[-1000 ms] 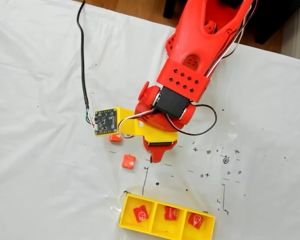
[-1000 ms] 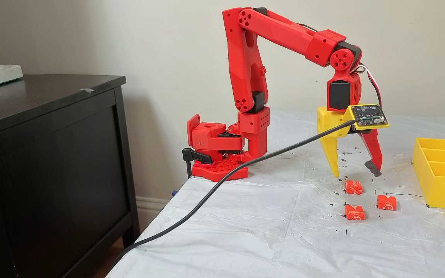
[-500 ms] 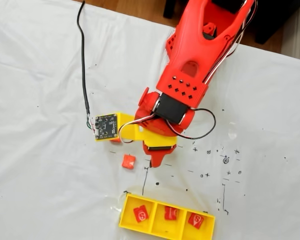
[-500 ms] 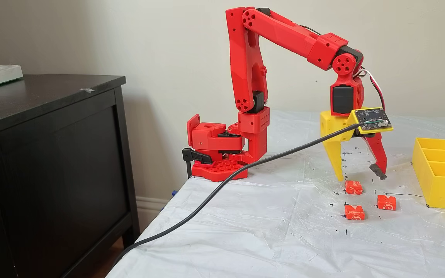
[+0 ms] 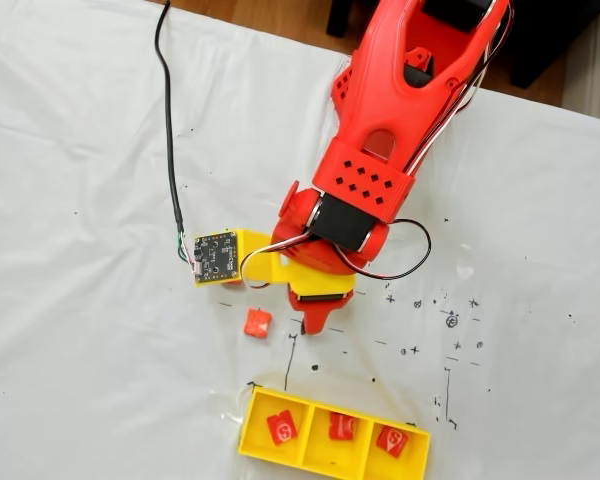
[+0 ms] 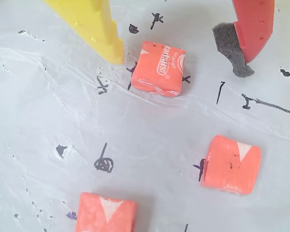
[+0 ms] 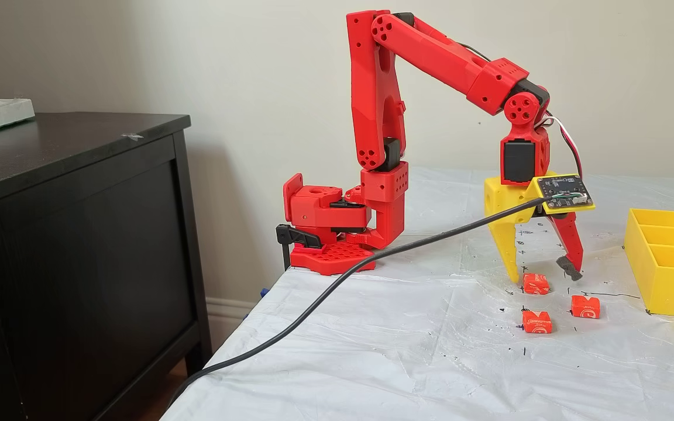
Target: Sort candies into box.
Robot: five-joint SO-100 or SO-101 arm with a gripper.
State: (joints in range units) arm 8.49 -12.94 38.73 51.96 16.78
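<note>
Candies sit one in each compartment of the yellow box [image 5: 260, 446] in a fixed view from above, where we see another loose candy [image 5: 257, 323] beside the arm [image 5: 400, 90]. In the wrist view the gripper [image 6: 179, 53] straddles a candy [image 6: 159, 68], jaws apart. From the side, we see the arm bent over, gripper [image 7: 542, 276] pointing straight down at the table [image 7: 407, 362].

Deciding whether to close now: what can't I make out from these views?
- Two loose candies, in a fixed view: hidden beneath the end effector; one shows.
- The box, in a fixed view: its near wall hides the compartments.
- Bottom candy, wrist view: cut off by the lower edge.
- The target candy: fingertip contact unclear.
</note>
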